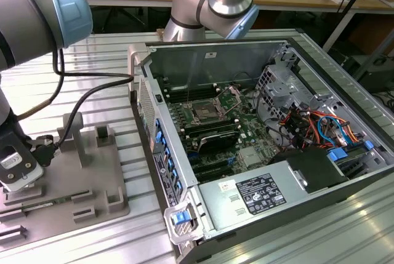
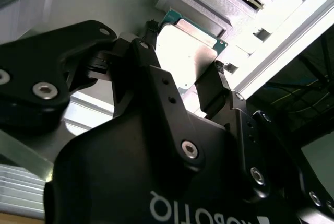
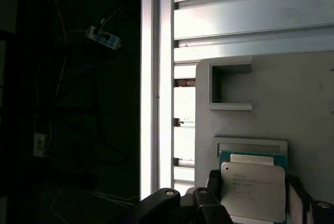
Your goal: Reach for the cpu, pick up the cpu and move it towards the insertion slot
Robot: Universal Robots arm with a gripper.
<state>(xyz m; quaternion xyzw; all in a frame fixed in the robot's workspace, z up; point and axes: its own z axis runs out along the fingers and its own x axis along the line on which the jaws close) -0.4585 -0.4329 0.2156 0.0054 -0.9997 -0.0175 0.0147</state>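
The gripper [image 2: 182, 56] has its two black fingers [image 2: 211, 83] closed against opposite edges of the cpu [image 2: 189, 40], which sits silvery top outward between them in both wrist views, just over a recess of the grey fixture plate [image 1: 92, 181]. In the exterior view the gripper [image 1: 18, 172] hangs at that plate's left end. The insertion slot [image 1: 203, 114] lies well apart inside the open computer case [image 1: 209, 45], toward the exterior view's right.

Colour check
cpu [image 3: 253, 190] silvery-white top, teal-green rim; gripper [image 2: 183, 49] black; grey fixture plate [image 1: 92, 172] at 9 o'clock from green motherboard [image 1: 249, 130].
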